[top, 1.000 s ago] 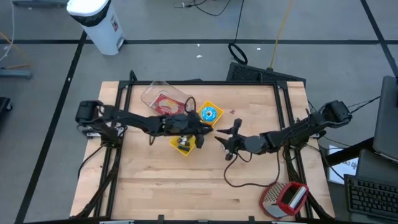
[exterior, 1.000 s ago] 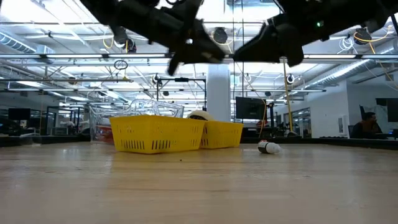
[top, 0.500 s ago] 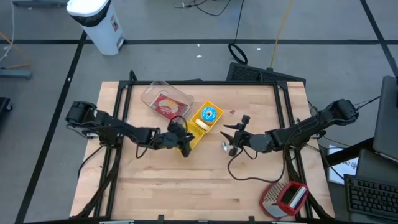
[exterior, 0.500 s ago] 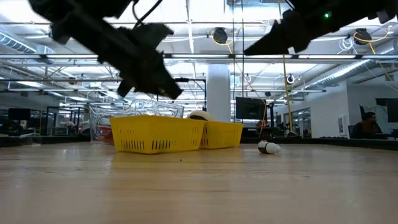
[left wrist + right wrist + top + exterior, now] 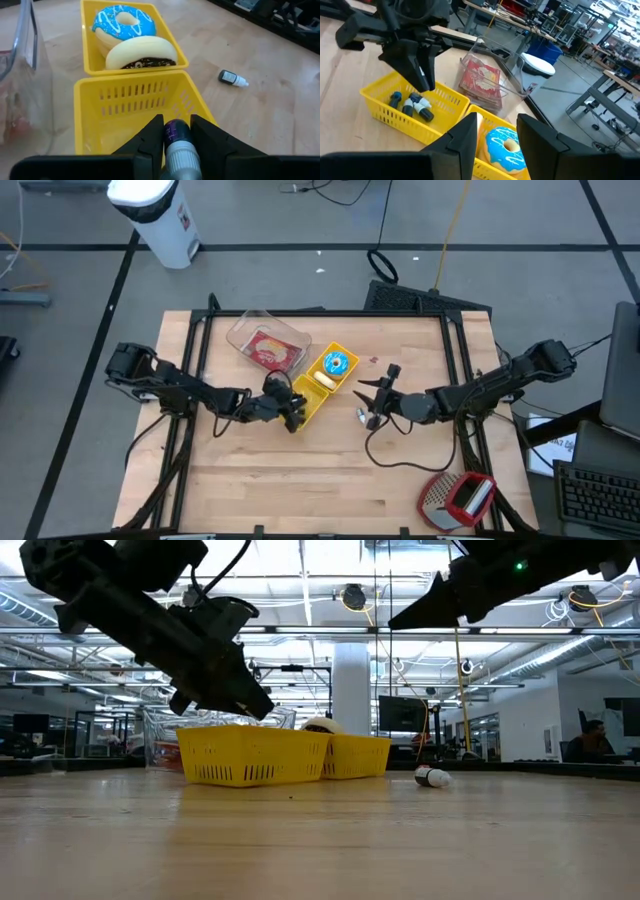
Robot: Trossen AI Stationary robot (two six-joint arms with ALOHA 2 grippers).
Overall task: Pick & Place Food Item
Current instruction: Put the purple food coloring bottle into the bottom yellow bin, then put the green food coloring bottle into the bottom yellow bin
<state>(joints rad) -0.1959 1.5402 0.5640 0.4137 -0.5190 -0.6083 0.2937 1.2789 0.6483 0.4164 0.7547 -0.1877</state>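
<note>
We find the left hand (image 5: 176,137) closed on a small purple-capped bottle (image 5: 177,141), held just above the near yellow basket (image 5: 100,102), presumably for release there. The right hand (image 5: 495,132) waits open, beyond the doughnuts (image 5: 120,22).

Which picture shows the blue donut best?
The left wrist view: the blue donut lies close and whole in its yellow basket. The right wrist view partly hides it, the high view shows it tiny, the low view hides it.

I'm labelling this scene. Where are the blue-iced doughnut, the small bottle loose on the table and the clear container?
blue-iced doughnut (image 5: 121,21), left wrist view, its icing.
small bottle (image 5: 233,78), left wrist view, its body.
clear container (image 5: 266,345), high view, its contents.
</note>
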